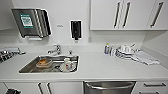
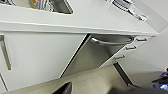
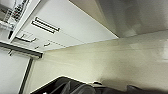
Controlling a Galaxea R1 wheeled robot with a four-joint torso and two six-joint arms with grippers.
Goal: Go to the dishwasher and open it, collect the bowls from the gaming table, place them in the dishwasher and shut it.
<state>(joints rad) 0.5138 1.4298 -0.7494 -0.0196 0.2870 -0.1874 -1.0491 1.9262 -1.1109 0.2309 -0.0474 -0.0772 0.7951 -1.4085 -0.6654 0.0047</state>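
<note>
The dishwasher (image 1: 109, 87) sits under the white counter (image 1: 100, 67), right of the sink, with a stainless-steel front and a curved bar handle at its top. Its door looks closed. In the left wrist view the same steel front (image 2: 96, 53) stands close, between white cabinet doors and drawers. A dark part of my left gripper (image 2: 62, 89) shows low in front of the cabinets. My right gripper (image 3: 75, 87) shows as dark shapes above the pale floor, near white cupboard fronts (image 3: 62, 27). The bowls and the gaming table are out of view.
A steel sink (image 1: 27, 67) holds dishes, with a tap (image 1: 55, 50) behind it. Bottles and folded cloths (image 1: 140, 56) lie at the counter's back right. A paper towel dispenser (image 1: 30, 22) and a soap dispenser (image 1: 75, 29) hang on the wall. White cabinet doors and drawers (image 1: 153, 86) flank the dishwasher.
</note>
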